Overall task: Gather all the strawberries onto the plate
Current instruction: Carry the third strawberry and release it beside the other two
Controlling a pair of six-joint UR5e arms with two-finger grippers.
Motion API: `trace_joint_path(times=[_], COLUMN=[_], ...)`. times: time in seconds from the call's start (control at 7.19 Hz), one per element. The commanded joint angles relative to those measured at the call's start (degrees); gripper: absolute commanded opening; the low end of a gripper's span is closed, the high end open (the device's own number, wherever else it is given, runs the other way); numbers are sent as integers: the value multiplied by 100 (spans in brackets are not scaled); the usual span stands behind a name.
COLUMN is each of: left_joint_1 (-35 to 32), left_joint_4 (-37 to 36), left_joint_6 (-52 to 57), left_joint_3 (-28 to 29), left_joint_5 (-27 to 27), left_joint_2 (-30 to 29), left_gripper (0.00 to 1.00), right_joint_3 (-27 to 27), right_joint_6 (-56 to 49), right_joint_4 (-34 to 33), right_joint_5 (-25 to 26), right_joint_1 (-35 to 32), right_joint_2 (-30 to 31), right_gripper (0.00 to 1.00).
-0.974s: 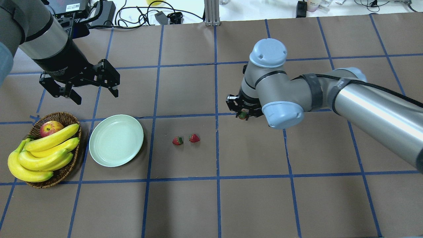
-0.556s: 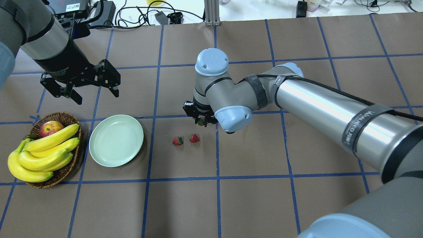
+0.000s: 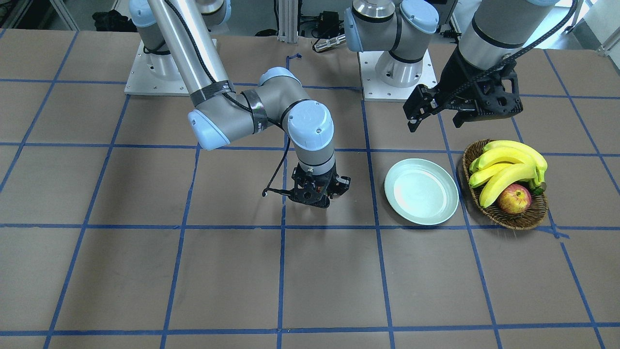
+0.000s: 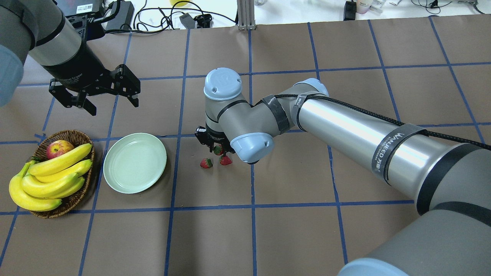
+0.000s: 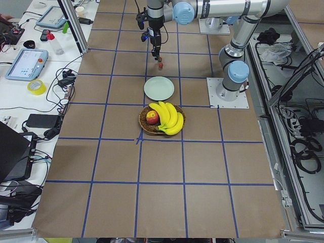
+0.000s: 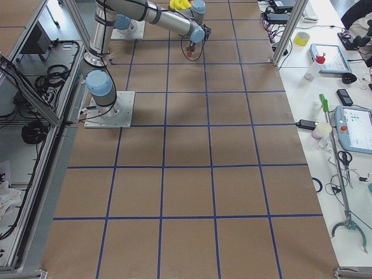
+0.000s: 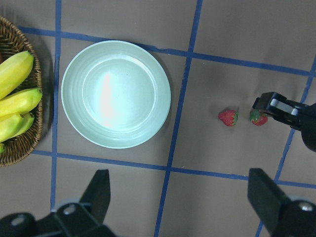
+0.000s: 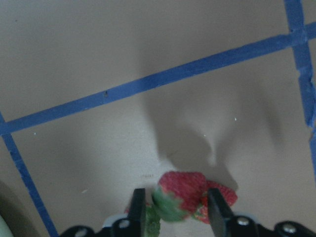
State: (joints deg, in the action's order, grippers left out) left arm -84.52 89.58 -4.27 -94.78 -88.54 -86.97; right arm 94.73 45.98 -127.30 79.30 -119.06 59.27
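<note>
My right gripper (image 4: 217,149) is opening to let go of a strawberry (image 4: 218,150) low down, just above and behind two other strawberries (image 4: 206,163) (image 4: 225,160) that lie on the brown table. In the right wrist view that berry (image 8: 180,195) sits between the fingers (image 8: 137,207) with another berry (image 8: 219,196) below it. The mint-green plate (image 4: 135,162) is empty, to the left of the berries. My left gripper (image 4: 114,107) is open and empty, raised behind the plate. Its wrist view shows the plate (image 7: 116,94) and two berries (image 7: 228,117) (image 7: 257,117).
A wicker basket (image 4: 74,199) with bananas (image 4: 50,172) and an apple (image 4: 59,148) stands left of the plate, nearly touching it. The long right arm (image 4: 345,126) stretches across the right half of the table. Cables and gear lie along the far edge.
My right arm has swept left with the strawberry in its grip, from right of the centre line to just over the two loose berries. My left gripper has shifted slightly farther back.
</note>
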Motion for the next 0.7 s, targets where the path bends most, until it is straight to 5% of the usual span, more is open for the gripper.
trace_joint_path(times=[0.0, 0.42, 0.56], left_joint_1=[-3, -3, -3], left_joint_4=[-2, -90, -99], left_joint_6=[-21, 48, 57], left_joint_3=[-5, 74, 74], left_joint_5=[3, 21, 12], left_joint_2=[-4, 13, 13], left_gripper=[100, 100, 100], right_joint_3=[10, 55, 80], right_joint_6=[8, -359, -736], right_joint_4=[13, 904, 1144], right_joint_5=[-82, 804, 858], right_joint_1=[-12, 180, 451], right_joint_2=[23, 899, 1251], right_gripper=[75, 80, 92])
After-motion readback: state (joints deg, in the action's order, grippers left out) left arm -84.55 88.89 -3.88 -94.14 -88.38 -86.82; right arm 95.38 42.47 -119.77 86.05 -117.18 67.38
